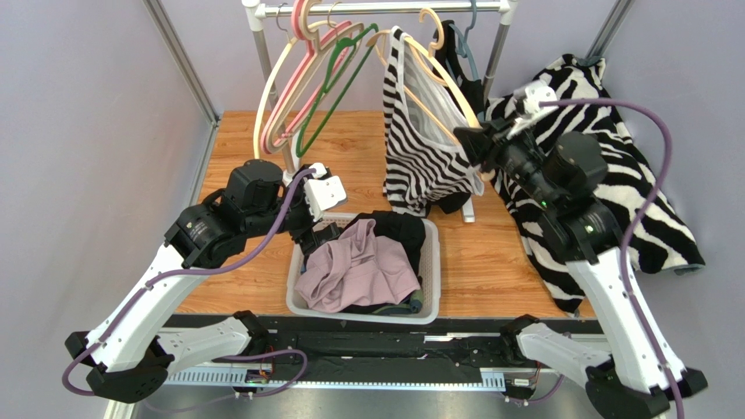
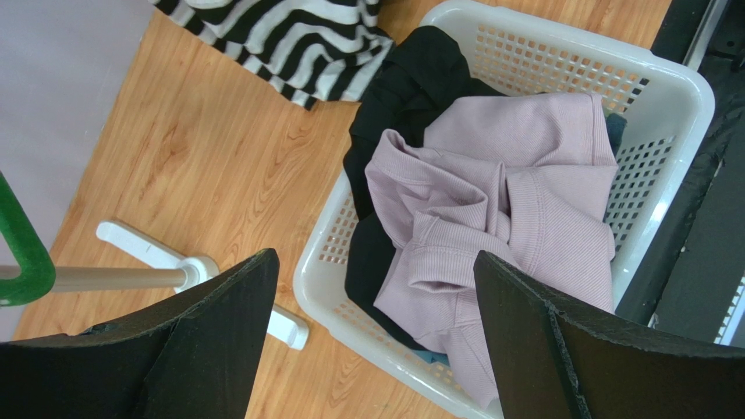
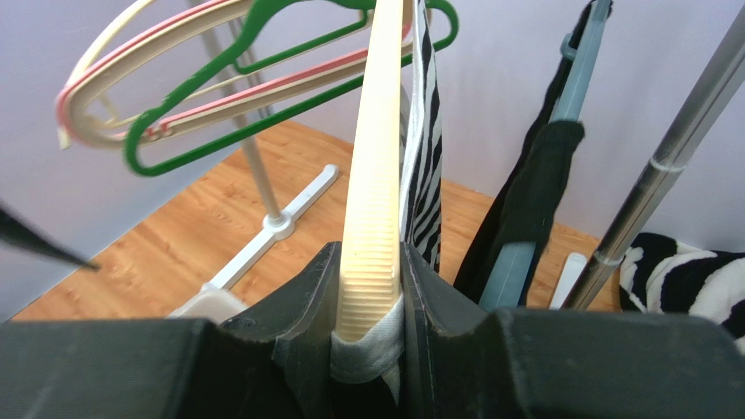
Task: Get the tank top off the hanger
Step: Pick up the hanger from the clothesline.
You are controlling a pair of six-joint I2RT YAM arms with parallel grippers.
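Note:
The tank top (image 1: 418,153), zebra-striped black and white, hangs on a cream hanger (image 1: 435,72), off the rack's rail. My right gripper (image 1: 469,140) is shut on the hanger's right end. In the right wrist view the ribbed cream hanger (image 3: 376,175) runs up from between the fingers (image 3: 306,297), with a grey-white band of the top's fabric (image 3: 367,349) pinched under it and the striped tank top (image 3: 428,166) just behind. My left gripper (image 1: 319,234) hovers open over the basket's left side, apart from the top; nothing lies between its fingers (image 2: 227,323).
A white basket (image 1: 430,262) holds a lilac garment (image 2: 516,201) and a black one (image 2: 411,78). Empty pink, green and cream hangers (image 1: 302,87) hang left on the rail. A black garment on a blue-grey hanger (image 3: 533,192) hangs right. A zebra blanket (image 1: 612,175) lies at the right.

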